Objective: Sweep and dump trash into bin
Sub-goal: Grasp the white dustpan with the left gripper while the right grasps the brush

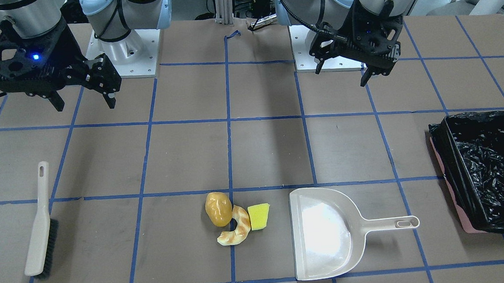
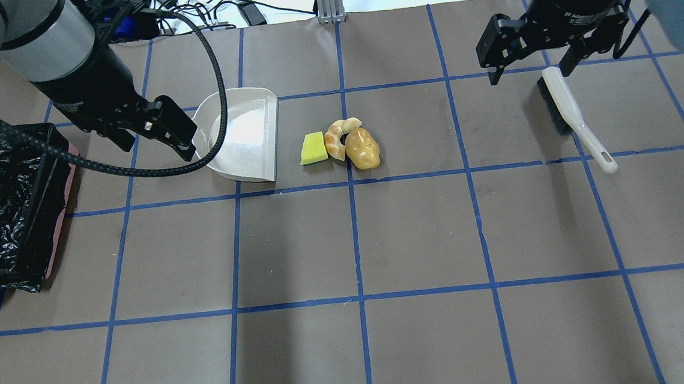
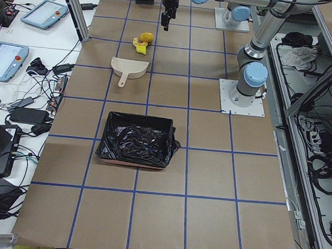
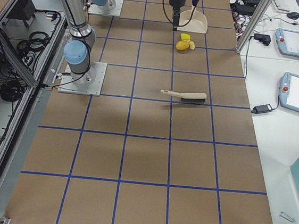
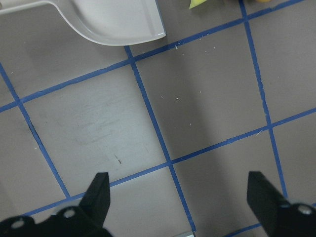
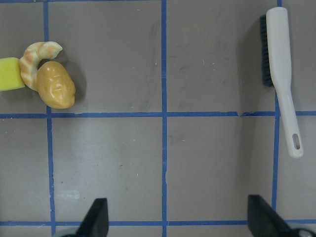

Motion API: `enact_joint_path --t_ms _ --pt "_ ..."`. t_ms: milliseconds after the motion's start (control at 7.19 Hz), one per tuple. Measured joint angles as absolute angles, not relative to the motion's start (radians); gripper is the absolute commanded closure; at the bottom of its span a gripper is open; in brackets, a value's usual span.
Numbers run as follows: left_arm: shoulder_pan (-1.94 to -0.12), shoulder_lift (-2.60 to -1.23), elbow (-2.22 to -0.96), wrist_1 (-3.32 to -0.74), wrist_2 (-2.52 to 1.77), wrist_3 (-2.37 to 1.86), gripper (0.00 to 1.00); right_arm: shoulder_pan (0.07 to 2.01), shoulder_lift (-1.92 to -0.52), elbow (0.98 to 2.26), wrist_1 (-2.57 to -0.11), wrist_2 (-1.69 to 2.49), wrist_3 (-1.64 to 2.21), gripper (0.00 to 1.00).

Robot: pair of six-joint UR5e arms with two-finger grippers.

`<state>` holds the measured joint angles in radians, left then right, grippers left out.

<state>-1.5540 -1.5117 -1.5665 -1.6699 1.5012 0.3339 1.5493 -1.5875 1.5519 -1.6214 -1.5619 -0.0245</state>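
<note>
Three trash pieces (image 1: 242, 224) lie between the spread left gripper (image 1: 341, 76) and spread right gripper (image 1: 85, 105)

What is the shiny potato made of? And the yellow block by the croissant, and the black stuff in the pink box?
The potato looks like hard plastic: it is glossy, with bright glints. The yellow wedge looks like foam or sponge, dull and flat-sided, though I can't be sure. The black liner in the bin looks like thin plastic film, crinkled and shiny.
</note>
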Motion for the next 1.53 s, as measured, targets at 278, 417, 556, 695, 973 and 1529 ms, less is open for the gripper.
enact_joint_path --t_ms 278,417,556,695,973,1529 --pt "-1.557 -1.529 -1.526 -1.647 1.532 0.243 0.0 1.546 -1.585 1.551 -1.626 -1.562 -0.026 0.0" --pt "-1.557 -1.536 -1.519 -1.628 1.542 0.216 0.0 1.543 -1.585 1.55 -1.631 -1.561 -0.026 0.0" --pt "-1.555 -1.546 -1.521 -1.612 1.543 0.212 0.0 1.54 -1.586 1.548 -1.627 -1.561 -0.023 0.0" --pt "-1.551 -1.571 -1.524 -1.575 1.542 0.254 0.0 1.536 -1.584 1.548 -1.586 -1.562 -0.02 0.0" --pt "-1.512 -1.647 -1.53 -1.481 1.544 0.547 0.0 1.505 -1.555 1.551 -1.528 -1.577 -0.018 0.0" --pt "-1.383 -1.831 -1.522 -1.292 1.537 1.029 0.0 1.333 -1.404 1.631 -1.728 -1.668 -0.156 0.01"
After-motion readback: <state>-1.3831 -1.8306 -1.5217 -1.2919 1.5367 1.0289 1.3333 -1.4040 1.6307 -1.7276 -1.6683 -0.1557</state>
